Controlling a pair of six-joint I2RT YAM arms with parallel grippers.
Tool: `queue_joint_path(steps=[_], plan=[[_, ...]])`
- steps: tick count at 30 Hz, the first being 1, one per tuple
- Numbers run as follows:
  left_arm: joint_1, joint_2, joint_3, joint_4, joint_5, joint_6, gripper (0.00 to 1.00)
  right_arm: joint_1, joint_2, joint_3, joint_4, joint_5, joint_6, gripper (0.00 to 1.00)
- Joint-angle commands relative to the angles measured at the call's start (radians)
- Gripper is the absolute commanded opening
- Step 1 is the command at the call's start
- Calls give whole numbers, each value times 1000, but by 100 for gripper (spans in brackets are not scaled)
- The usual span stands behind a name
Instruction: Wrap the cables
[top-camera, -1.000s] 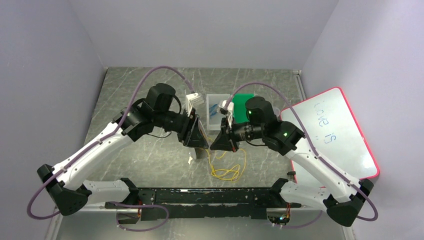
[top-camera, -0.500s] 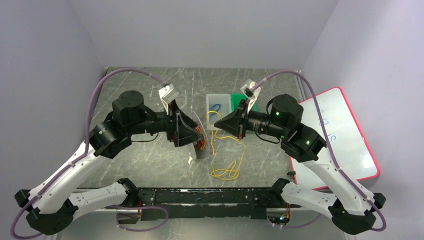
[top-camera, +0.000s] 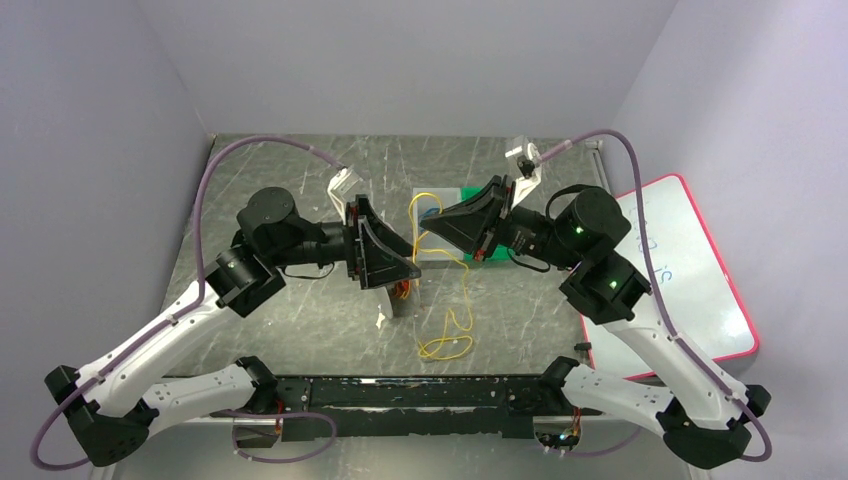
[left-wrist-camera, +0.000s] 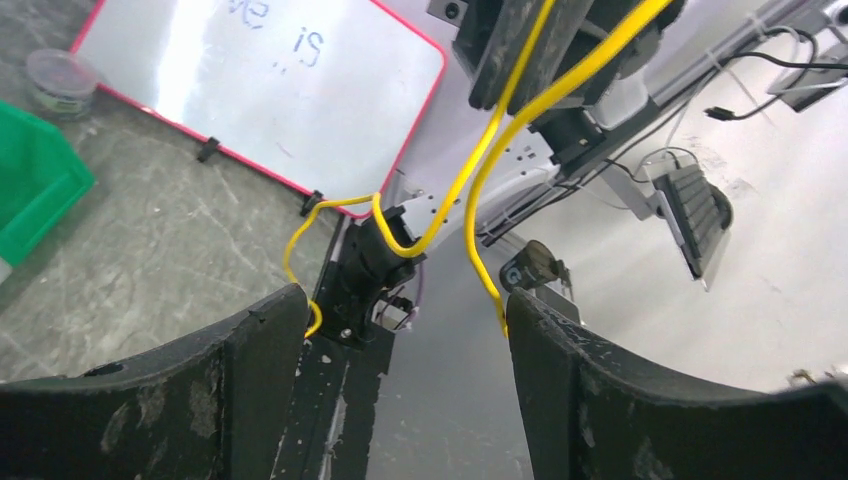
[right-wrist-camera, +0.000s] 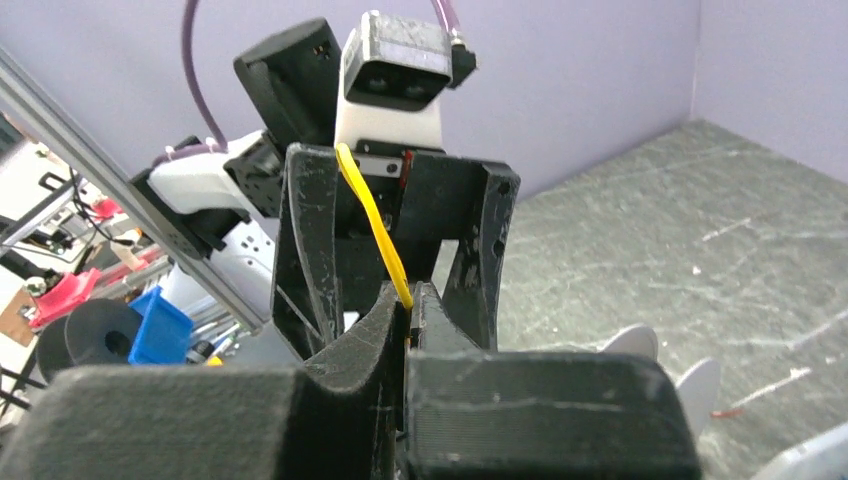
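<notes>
Grey marbled table (top-camera: 290, 180) carries the whole scene; on its left side the left arm reaches in toward the middle, and the left gripper (left-wrist-camera: 405, 298) stands released, its two dark fingers (left-wrist-camera: 250, 370) set wide apart; two strands of the yellow cable (top-camera: 465, 290) run down through that gap in the left wrist view, each passing out of sight behind a fingertip, and I cannot tell whether they touch. Just below this gripper in the top view a few reddish-orange wires (top-camera: 403, 290) show against the table. At the centre the yellow cable rises in a small arc near the right gripper, then drops in a long loose line toward the near edge, ending in flat loops that lie on the table between the two arm bases. Right of centre, the right gripper (right-wrist-camera: 408, 300) is clenched, pinching the yellow cable at its very tip; the strand climbs from that pinch across the front of the left gripper facing it. Behind the right gripper sits a green bin (left-wrist-camera: 35, 180), mostly hidden; farther right a red-framed whiteboard (top-camera: 690, 260) with handwriting lies at the table's edge.
</notes>
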Motion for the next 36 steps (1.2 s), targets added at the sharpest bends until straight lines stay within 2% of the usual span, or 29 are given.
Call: queue_joint_path(steps=[1,9,17,24,27,31,36], plan=[[-5,-14,-26,166,82,-67,76,3,17,-9,126,-14,23,0],[-5,-21,-32,170,96,-76,66,2,23,-18,135,10,10,0],[-5,-2,-22,158,111,-72,47,3,26,-24,137,9,7,0],[-5,9,-12,163,124,-72,38,3,29,-25,135,5,4,0],[-5,8,-7,160,126,-68,28,3,25,-27,120,16,-6,0],[-5,8,2,140,122,-60,8,3,12,-31,85,49,-24,0],[-5,3,33,69,139,-19,7,2,-29,-31,-16,134,-55,0]])
